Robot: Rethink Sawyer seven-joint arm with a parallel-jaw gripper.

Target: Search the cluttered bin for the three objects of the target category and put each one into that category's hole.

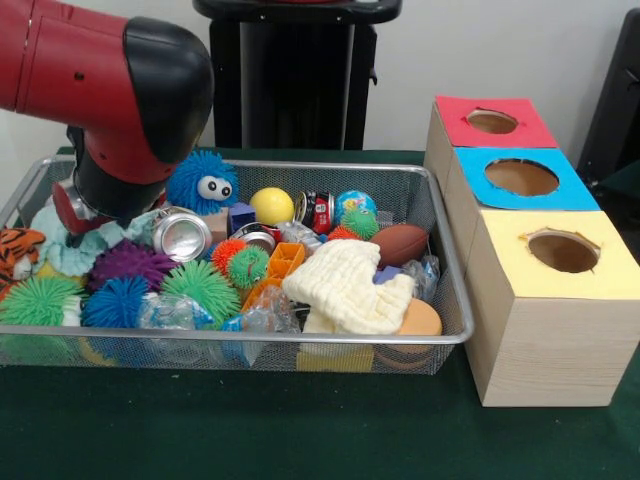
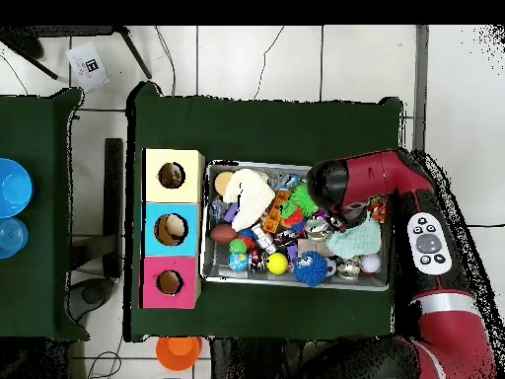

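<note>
The bin (image 1: 440,335), a wide silver wire-mesh basket, sits on the green desk (image 1: 300,430) with 3 wooden boxes just beside its right end in the front view. It looks stiff and fairly light; its thick metal rim is the natural place to hold it.

Above the bin's left end hangs 1 red and black arm (image 1: 110,80), its elbow hiding the contents below. The jaws are hidden in both views, so I cannot tell whether they are spread or pinching anything.

Of the boxes, each carries a round hole, the middle 1's cut through blue card. The red-topped box lies beyond it, the yellow-topped box nearer the camera.

Inside the bin, near its right end, lies 1 cream knitted cloth (image 1: 345,285), soft and floppy, best pinched at a fold. Beside it rests 1 brown toy football (image 1: 402,243), smooth and likely slippery. At least 5 spiky rubber balls crowd the bin's left half, squashy and easy to grip. 1 crushed drinks can (image 1: 182,234) is thin and dents readily. 1 yellow ball (image 1: 272,206) sits near the bin's far rim.
</note>
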